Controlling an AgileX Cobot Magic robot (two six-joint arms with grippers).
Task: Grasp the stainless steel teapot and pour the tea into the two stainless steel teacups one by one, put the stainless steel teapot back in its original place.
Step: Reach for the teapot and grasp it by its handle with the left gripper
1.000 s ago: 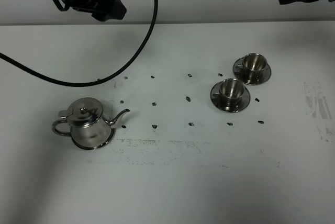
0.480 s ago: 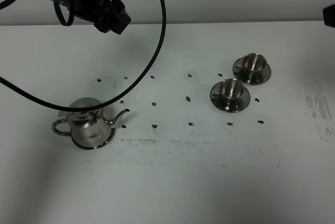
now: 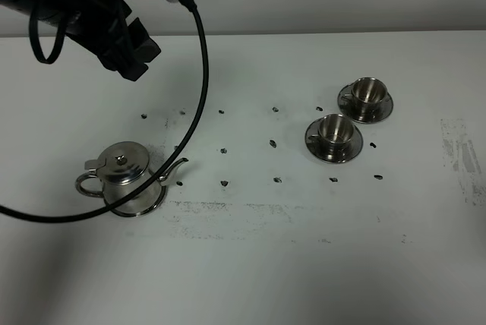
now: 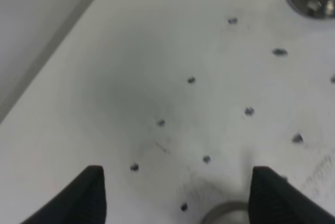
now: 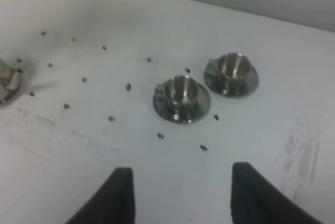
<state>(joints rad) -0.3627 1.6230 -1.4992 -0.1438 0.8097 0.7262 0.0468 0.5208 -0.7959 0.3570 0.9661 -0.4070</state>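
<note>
Over the counter [image 3: 266, 264], left pincer [image 4: 178, 170], gaping empty, has neared the teapot [image 3: 125, 181]; right pincer [image 5: 182, 168], likewise empty, shows only wrist-side.

Obscured: stainless steel teapot [image 3: 121, 177] — spout and base crossed by black cable [image 3: 204, 74] in exterior view; clipped at right wrist view's edge, blurred sliver in left wrist view. Near teacup [image 3: 332, 131], far teacup [image 3: 367, 91] — contents unreadable.

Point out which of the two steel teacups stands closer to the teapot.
The front teacup, lower-left of the pair in the high view; the other teacup sits behind it, farther from the teapot.
</note>
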